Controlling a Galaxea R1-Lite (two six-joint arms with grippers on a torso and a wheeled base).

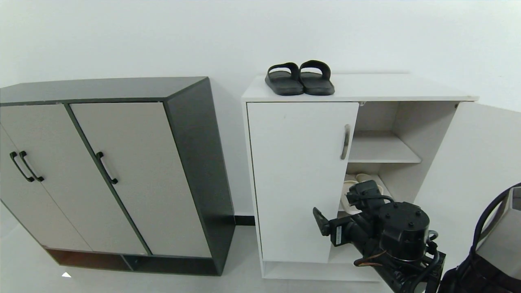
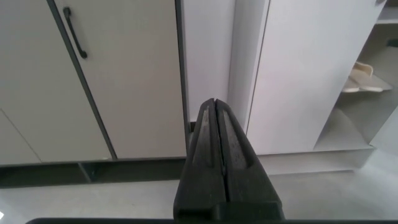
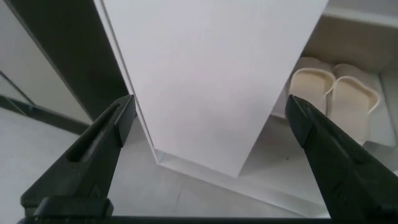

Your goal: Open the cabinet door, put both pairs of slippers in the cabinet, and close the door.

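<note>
Cream slippers sit inside the cabinet, black pair waits on top. So the right pincer is spread wide, looks ready; left pincer is pressed together, idle.

The white cabinet stands against the wall. Its left door is shut, a flat white panel with a slim metal handle set upright near its right edge. The right half is open and shows an upper shelf with a second shelf below it. A pair of black slippers sits side by side on the cabinet's top near the left end, heels toward the front. A pair of cream slippers lies side by side on the second shelf, just beside the shut door's edge.
</note>
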